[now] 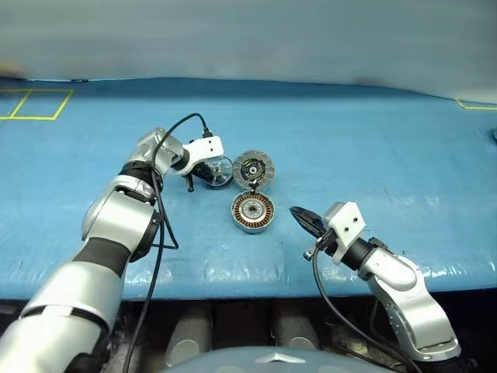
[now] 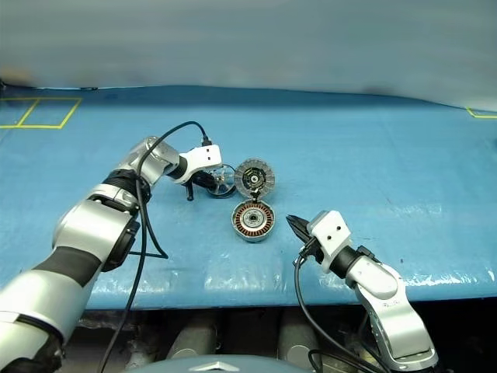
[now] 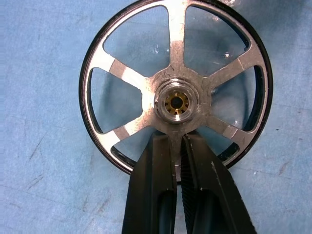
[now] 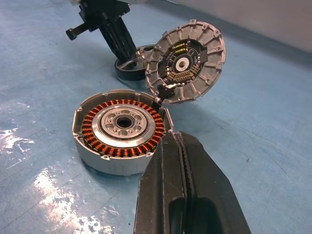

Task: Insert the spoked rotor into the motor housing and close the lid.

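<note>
The spoked rotor [image 3: 175, 92], a black ring with silvery spokes and a brass-centred hub, sits on the blue table just left of the lid. My left gripper [image 3: 178, 142] reaches down onto it, and its fingers pinch the lower spoke and rim. The motor housing [image 1: 253, 211] lies open, showing copper windings around a silver centre. Its lid [image 1: 254, 167] stands tilted up at the far rim, ribbed inner face showing. My right gripper [image 1: 297, 213] hovers just right of the housing, shut and empty.
The blue table cover [image 1: 373, 155] stretches wide to the right and behind the parts. Yellow tape lines [image 1: 35, 105] mark the far left corner. The table's front edge runs just below my right wrist. A black cable loops over my left forearm.
</note>
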Controlling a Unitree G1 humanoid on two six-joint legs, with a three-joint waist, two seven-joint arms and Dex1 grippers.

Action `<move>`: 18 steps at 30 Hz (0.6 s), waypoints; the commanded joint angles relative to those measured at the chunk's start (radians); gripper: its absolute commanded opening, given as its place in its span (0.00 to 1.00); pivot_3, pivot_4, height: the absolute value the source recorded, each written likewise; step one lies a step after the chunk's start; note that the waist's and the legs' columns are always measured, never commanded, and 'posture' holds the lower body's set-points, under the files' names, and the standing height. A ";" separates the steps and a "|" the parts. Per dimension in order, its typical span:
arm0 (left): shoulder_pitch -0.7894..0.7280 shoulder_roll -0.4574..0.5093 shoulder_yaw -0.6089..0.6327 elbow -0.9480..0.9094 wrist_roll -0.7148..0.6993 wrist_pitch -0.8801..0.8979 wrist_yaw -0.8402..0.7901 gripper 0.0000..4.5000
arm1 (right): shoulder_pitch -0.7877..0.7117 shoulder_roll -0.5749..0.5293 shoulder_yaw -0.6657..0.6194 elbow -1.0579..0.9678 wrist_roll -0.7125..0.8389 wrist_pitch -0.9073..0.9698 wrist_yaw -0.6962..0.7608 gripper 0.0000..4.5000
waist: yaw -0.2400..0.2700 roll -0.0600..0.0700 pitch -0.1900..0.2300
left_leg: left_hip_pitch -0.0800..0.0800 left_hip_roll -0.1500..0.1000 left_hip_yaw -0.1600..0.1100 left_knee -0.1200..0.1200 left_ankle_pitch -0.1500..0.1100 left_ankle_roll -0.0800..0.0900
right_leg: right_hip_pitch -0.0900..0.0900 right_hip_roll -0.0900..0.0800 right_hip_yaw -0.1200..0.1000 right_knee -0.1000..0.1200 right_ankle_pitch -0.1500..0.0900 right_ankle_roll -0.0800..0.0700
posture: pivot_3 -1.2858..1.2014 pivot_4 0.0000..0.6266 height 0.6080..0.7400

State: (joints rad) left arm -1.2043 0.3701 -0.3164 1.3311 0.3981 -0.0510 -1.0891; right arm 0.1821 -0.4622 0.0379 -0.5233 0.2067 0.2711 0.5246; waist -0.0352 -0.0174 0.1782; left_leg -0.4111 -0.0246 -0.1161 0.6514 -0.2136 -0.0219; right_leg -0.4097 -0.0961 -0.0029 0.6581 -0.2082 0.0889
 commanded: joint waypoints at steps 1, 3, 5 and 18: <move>0.003 0.044 0.037 -0.019 -0.036 -0.014 -0.021 0.01 | -0.005 -0.001 -0.029 -0.025 0.005 -0.011 -0.008 0.00 | -0.001 0.000 0.000 | 0.000 0.000 0.000 0.000 0.000 0.000 | 0.000 0.000 0.000 0.000 0.000 0.000 | 0.52 0.24 1.00; 0.012 0.064 0.052 -0.024 -0.051 -0.022 -0.022 0.01 | -0.010 -0.001 -0.031 -0.021 0.002 -0.013 -0.010 0.00 | -0.001 0.000 0.000 | 0.000 0.000 0.000 0.000 0.000 0.000 | 0.000 0.000 0.000 0.000 0.000 0.000 | 0.52 0.24 1.00; 0.019 0.082 0.071 -0.032 -0.066 -0.038 -0.017 0.01 | -0.013 0.001 -0.034 -0.017 0.001 -0.016 -0.015 0.00 | -0.001 0.000 0.000 | 0.000 0.000 0.000 0.000 0.000 0.000 | 0.000 0.000 0.000 0.000 0.000 0.000 | 0.52 0.24 1.00; 0.194 0.232 0.179 -0.274 -0.273 -0.121 -0.381 0.01 | 0.015 0.058 -0.104 0.174 0.058 -0.227 0.038 0.00 | -0.004 0.000 0.000 | 0.002 0.000 0.002 -0.002 0.000 0.000 | 0.000 0.000 0.002 0.001 -0.001 -0.002 | 0.52 0.24 1.00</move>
State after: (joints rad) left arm -1.0160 0.5813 -0.1512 1.1251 0.1607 -0.1648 -1.4353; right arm 0.2053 -0.4142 -0.0464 -0.3559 0.2416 0.1105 0.5420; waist -0.0394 -0.0170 0.1780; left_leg -0.4090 -0.0243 -0.1141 0.6494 -0.2135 -0.0218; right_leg -0.4100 -0.0960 -0.0005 0.6593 -0.2088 0.0872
